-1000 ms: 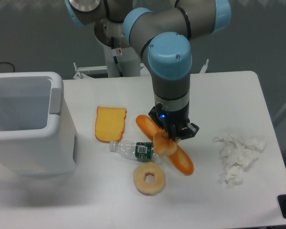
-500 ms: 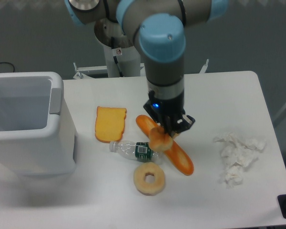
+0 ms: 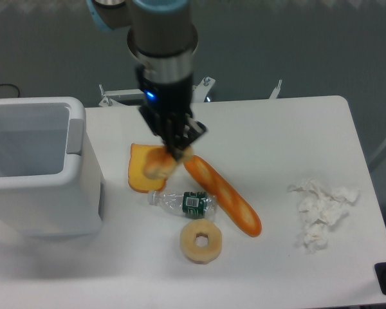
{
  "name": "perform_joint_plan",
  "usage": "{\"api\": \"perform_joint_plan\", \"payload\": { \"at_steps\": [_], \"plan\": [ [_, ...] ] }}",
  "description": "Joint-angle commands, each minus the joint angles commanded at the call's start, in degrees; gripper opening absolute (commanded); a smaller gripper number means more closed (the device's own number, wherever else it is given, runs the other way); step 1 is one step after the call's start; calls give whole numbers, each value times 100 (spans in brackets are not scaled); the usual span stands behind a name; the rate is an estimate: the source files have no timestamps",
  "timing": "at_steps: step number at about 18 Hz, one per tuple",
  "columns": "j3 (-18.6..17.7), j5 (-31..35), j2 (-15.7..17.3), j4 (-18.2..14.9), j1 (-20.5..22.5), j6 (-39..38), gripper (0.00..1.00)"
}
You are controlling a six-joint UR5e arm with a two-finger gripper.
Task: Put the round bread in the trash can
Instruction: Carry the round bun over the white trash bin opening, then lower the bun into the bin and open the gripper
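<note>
The round bread (image 3: 158, 164), a small golden-tan bun, hangs in the air above the toast slice, held between the fingers of my gripper (image 3: 169, 156), which is shut on it. The arm reaches down from the top of the view, over the middle-left of the table. The trash can (image 3: 35, 167), a large white boxy bin with a greyish inside, stands at the table's left edge, well to the left of the gripper.
Under the bun lies a yellow toast slice (image 3: 144, 171). A long orange baguette (image 3: 223, 196), a small plastic bottle (image 3: 182, 201) and a pale ring bread (image 3: 201, 241) lie mid-table. Crumpled white tissue (image 3: 320, 210) sits at the right.
My gripper has lifted the round bread off the baguette area and carried it up and leftward, now over the toast slice. The other items stay put.
</note>
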Motion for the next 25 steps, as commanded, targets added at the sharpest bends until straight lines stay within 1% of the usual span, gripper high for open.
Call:
{"api": "perform_joint_plan", "payload": {
  "at_steps": [3,6,9,12,15,17,18,19,20,21,22,25],
  "plan": [
    [17,0,79,26,-395,-333,0],
    [9,0,71,245,-835,-729,0],
    [-44,-87,36,264,-1108,-975,0],
    [-70,-158,9,404,-1283,-1038,0],
    [-79,-254,-26,404,-1407,-1047,0],
    [-79,-412,-87,404,-1451,-1055,23],
    [-79,-500,-87,404,-1451,-1055,37],
    [-97,-588,-87,404,-1451,-1055,54],
    [-97,-685,-87,396,-1451,-1073,65],
    [-105,-720,-79,387,-1451,-1117,92],
    [-114,-712,-61,369,-1451,-1143,100],
    [-167,-695,-35,369,-1442,-1214,100]
  ]
}}
